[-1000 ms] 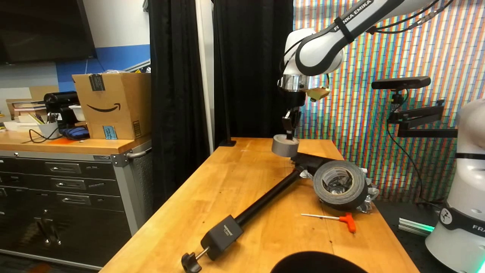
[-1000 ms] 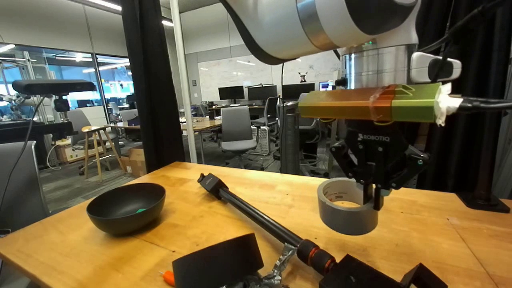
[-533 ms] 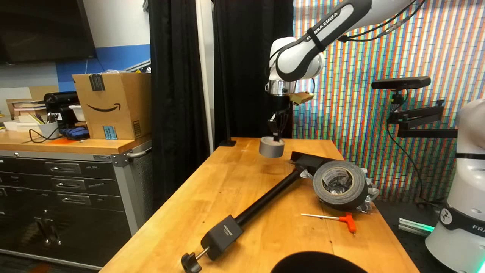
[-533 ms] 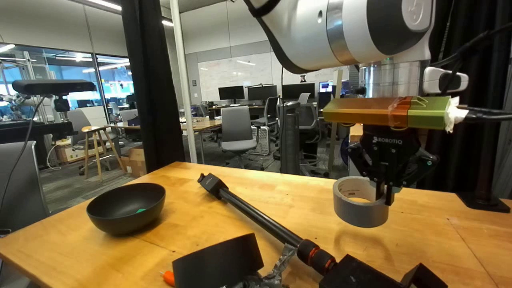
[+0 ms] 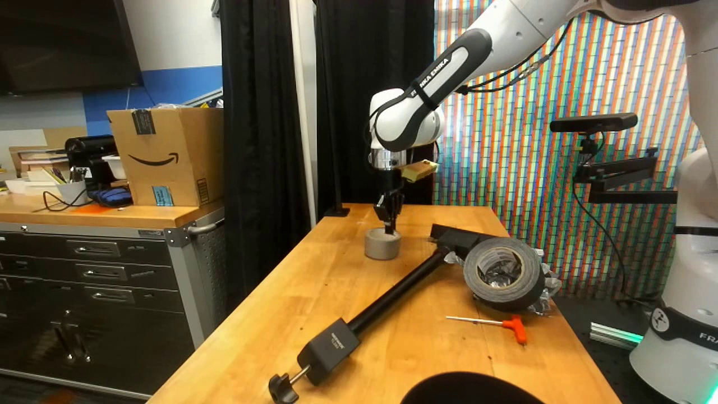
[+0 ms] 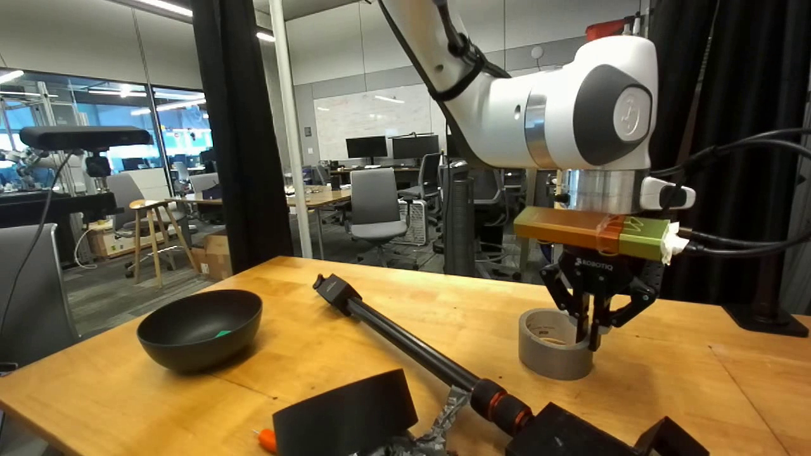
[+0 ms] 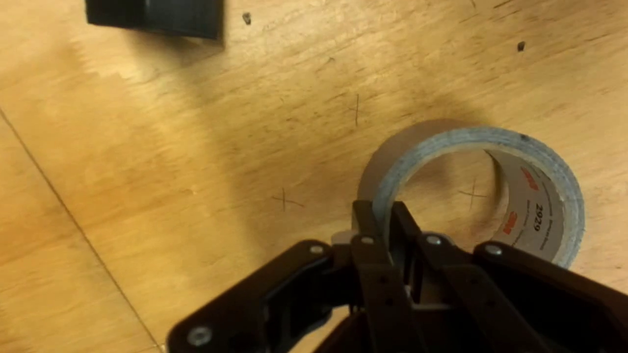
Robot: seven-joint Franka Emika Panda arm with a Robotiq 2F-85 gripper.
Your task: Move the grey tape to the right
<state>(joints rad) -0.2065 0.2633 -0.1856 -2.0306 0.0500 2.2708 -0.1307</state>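
**Black Robotiq gripper (image 7: 382, 212) pinching a thick roll of dull grey duct tape (image 6: 552, 362)**

So the gripper's two black fingers (image 7: 364, 215) sit narrow with the roll's wall sandwiched between them: one finger down inside the wide hole, the other on the outside. The wrist view shows this best, and you can even read "3M" and "2929" on the pale inner core (image 7: 539, 215). The hole faces up.

As for where the tape is: right down by the light wooden tabletop (image 5: 331, 275), toward the far end in an exterior view, left of the head of the long black bar (image 5: 397, 287) and apart from it. Honestly, from these angles it looks like its bottom edge touches the wood.

Over it there's the white-and-black robot arm (image 6: 557, 126), with a boxy orange-and-green case (image 6: 583, 231) right above the gripper.

Other stuff on the table, fwiw: a bulkier round grey-and-black roll (image 5: 502, 296) near the bar's head, with crinkled silvery material (image 6: 448, 413) by it, plus an orange T-handled tool (image 5: 516, 325) with a thin metal shaft lying near that. The round black bowl (image 6: 196, 348) is well apart from the tape, with a bit of something green (image 6: 222, 333) in it.
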